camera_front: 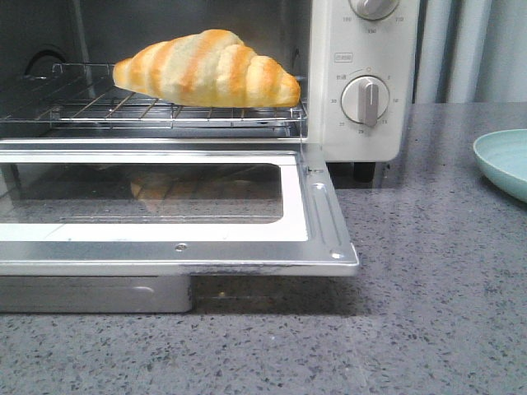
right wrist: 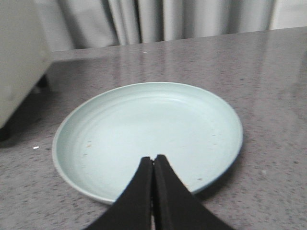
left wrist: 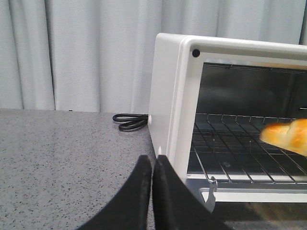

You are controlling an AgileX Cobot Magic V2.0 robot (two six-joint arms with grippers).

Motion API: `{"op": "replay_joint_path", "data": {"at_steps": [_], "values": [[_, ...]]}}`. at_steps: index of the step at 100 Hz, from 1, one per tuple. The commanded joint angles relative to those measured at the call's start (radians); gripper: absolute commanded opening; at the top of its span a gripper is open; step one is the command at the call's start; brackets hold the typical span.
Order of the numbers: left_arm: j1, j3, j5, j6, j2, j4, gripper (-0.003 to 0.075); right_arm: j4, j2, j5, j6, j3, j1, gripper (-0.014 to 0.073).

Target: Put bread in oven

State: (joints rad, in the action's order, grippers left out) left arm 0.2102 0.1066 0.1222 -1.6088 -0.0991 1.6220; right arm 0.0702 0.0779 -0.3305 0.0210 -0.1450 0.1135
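The bread (camera_front: 206,70), a cream roll with golden-orange stripes, lies on the wire rack (camera_front: 99,105) inside the cream-white oven (camera_front: 354,123). The glass door (camera_front: 165,206) hangs open, flat toward the front. In the left wrist view the oven (left wrist: 168,86) stands close, and one end of the bread (left wrist: 288,136) shows on the rack (left wrist: 240,143). My left gripper (left wrist: 152,158) is shut and empty by the oven's outer front corner. My right gripper (right wrist: 153,158) is shut and empty over the near rim of a pale green plate (right wrist: 144,129). Neither gripper shows in the front view.
The pale green plate (camera_front: 504,160) lies on the grey speckled counter (camera_front: 428,313) to the right of the oven. A black power cord (left wrist: 130,120) lies coiled behind the oven's left side. Grey curtains (left wrist: 72,52) hang behind. The open door's front edge (camera_front: 181,265) juts over the counter.
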Motion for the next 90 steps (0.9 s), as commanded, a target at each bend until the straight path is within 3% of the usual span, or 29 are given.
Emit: {"op": "replay_joint_path", "data": {"at_steps": [1, 15, 57, 90], "values": [[0.0, 0.029, 0.0, -0.01, -0.012, -0.017, -0.0021, 0.08, 0.008, 0.116, 0.101, -0.001, 0.068, -0.0069], [0.0, 0.029, 0.0, -0.01, -0.012, -0.017, -0.0021, 0.12, 0.008, 0.14, 0.155, 0.036, 0.13, -0.0069], [0.0, 0.029, 0.0, -0.01, -0.012, -0.017, -0.0021, 0.031, -0.108, 0.262, 0.191, 0.112, 0.127, -0.0069], [0.0, 0.029, 0.0, -0.01, -0.012, -0.017, -0.0021, -0.09, -0.108, 0.313, 0.191, 0.142, -0.083, -0.0069]]}}
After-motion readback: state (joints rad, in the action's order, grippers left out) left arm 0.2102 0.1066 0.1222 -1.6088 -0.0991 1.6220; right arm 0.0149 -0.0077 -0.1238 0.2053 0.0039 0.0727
